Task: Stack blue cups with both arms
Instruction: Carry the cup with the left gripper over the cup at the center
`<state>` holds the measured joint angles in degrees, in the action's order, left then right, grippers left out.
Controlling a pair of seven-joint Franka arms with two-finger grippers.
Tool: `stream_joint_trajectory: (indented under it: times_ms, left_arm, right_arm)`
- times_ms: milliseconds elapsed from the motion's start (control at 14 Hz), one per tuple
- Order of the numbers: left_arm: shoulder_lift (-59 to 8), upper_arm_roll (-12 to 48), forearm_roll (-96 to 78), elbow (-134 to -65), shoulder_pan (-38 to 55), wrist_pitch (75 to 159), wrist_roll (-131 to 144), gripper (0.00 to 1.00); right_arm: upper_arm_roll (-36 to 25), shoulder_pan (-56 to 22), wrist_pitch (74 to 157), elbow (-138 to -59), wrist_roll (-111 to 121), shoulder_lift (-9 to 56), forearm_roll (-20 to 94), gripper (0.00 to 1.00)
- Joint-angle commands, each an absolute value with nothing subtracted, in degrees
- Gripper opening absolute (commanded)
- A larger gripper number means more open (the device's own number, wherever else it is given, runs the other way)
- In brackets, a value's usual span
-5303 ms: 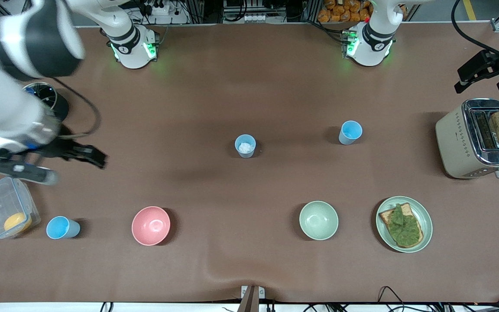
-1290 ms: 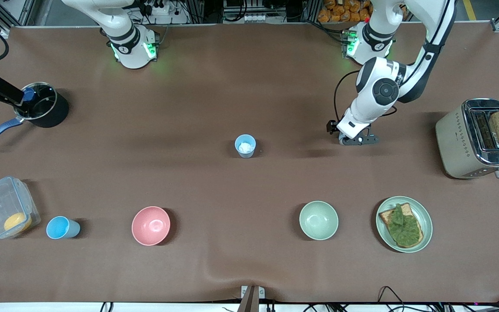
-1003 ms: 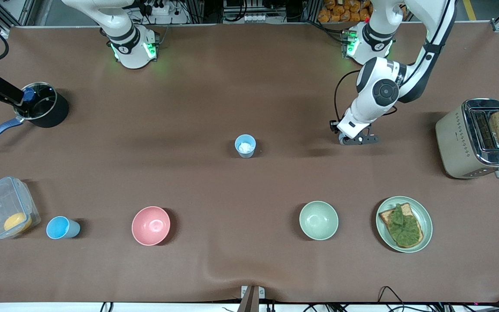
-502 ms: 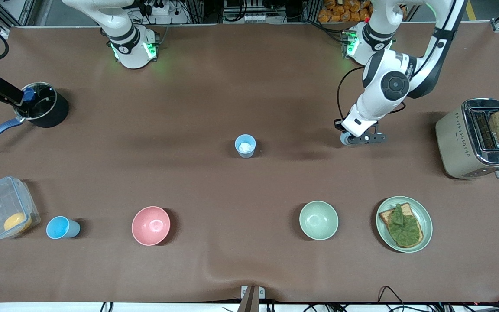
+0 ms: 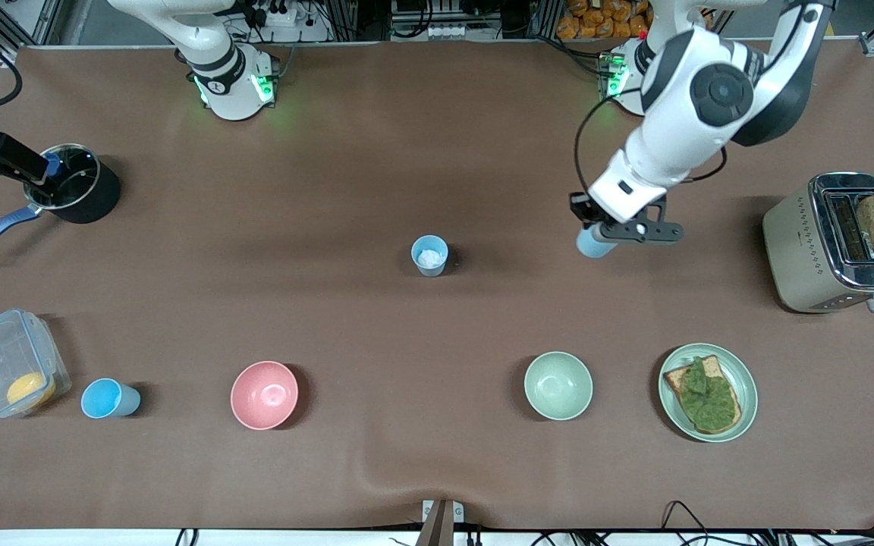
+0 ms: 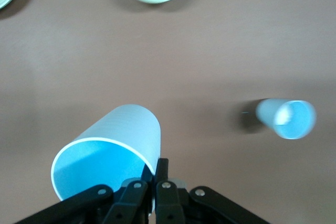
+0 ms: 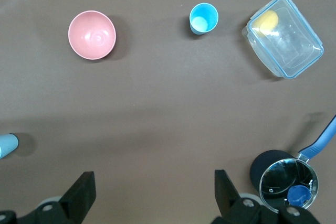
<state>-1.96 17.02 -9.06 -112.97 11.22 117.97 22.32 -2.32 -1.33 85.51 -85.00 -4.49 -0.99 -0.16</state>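
Your left gripper (image 5: 610,231) has its fingers pinched on the rim of a small tapered light-blue plastic cup (image 5: 590,243), holding it up over the brown table covering (image 5: 437,334) toward the left arm's end of the table; in the left wrist view that held cup (image 6: 110,153) hangs tilted, its bright blue inside open to the camera. A second light-blue cup with a white bit inside (image 5: 430,255) stands upright near the middle of the table, well apart from the held one. A third light-blue cup (image 5: 108,399) stands toward the right arm's end, just beside a clear plastic lidded box with an orange lump inside (image 5: 12,372). Your right gripper (image 7: 152,192), fingers spread wide, waits up high over that end of the table, near a black saucepan with a blue handle (image 5: 65,193). A pink bowl (image 5: 264,394), a pale green bowl (image 5: 558,385) and a pale green plate of toast with green lettuce (image 5: 708,392) sit nearer the front camera, and a cream toaster holding a bread slice (image 5: 835,241) stands at the left arm's end. The covering shows a raised wrinkle at its near edge; cables and racking line the top edge.
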Motion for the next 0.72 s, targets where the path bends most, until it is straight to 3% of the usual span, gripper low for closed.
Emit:
stream_joint_trajectory:
  times_ms: [0,358,645]
  left_arm:
    - [-8.07,18.02,-9.32,-104.44,16.33,116.37,30.98,0.0]
    - [-18.88,17.05,-9.4,-93.28,25.21,116.37,38.48,0.0]
    - [-27.13,11.51,-7.22,-84.93,34.79,116.28,41.13,0.0]
  right_arm:
    - [-2.46,-1.05,84.73,-84.46,-4.04,-2.46,0.26,1.0]
    - [-2.29,-1.23,82.44,-84.55,-3.96,-3.16,0.26,1.0]
    - [-2.2,-1.41,82.0,-84.81,-3.96,-3.16,0.7,1.0]
